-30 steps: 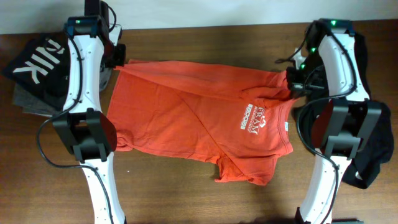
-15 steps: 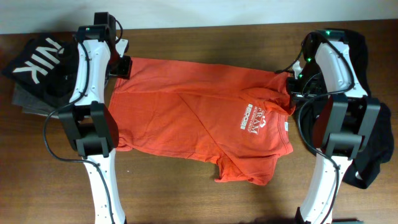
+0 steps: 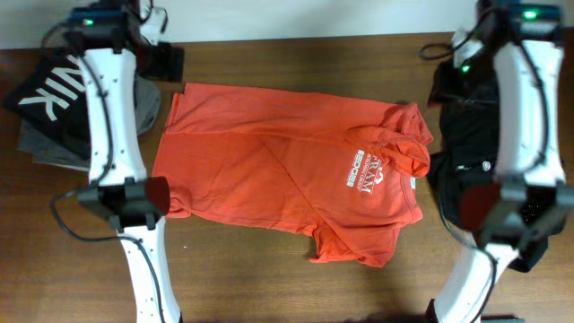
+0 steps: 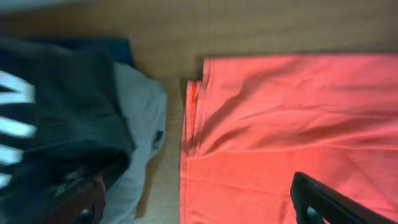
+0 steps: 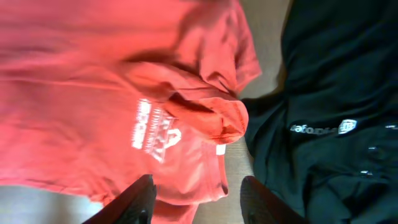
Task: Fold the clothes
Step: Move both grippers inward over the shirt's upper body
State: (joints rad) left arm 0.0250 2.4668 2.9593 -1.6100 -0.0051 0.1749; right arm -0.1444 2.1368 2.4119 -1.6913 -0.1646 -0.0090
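The red-orange T-shirt (image 3: pixel 287 170) lies spread on the wooden table, its white lettering (image 3: pixel 366 169) toward the right. Its right sleeve (image 5: pixel 214 115) is bunched in a fold. My left gripper (image 3: pixel 166 61) hovers over the shirt's upper left corner (image 4: pixel 196 93). It stands open (image 4: pixel 199 211) and holds nothing. My right gripper (image 3: pixel 447 82) hangs above the shirt's right edge, also open (image 5: pixel 199 205) and empty. The black garment (image 5: pixel 336 93) with a small white logo (image 5: pixel 317 129) lies just right of the shirt.
A black top with big white letters (image 3: pixel 49 90) rests on a grey garment (image 3: pixel 45 144) at the far left, close to the shirt's corner. Bare wood (image 3: pixel 296 54) runs along the back edge and in front of the shirt.
Both grippers have opened and let go of the shirt's upper edge, then lifted away toward the back. The shirt has settled flat, and its right sleeve has dropped into a bunch.
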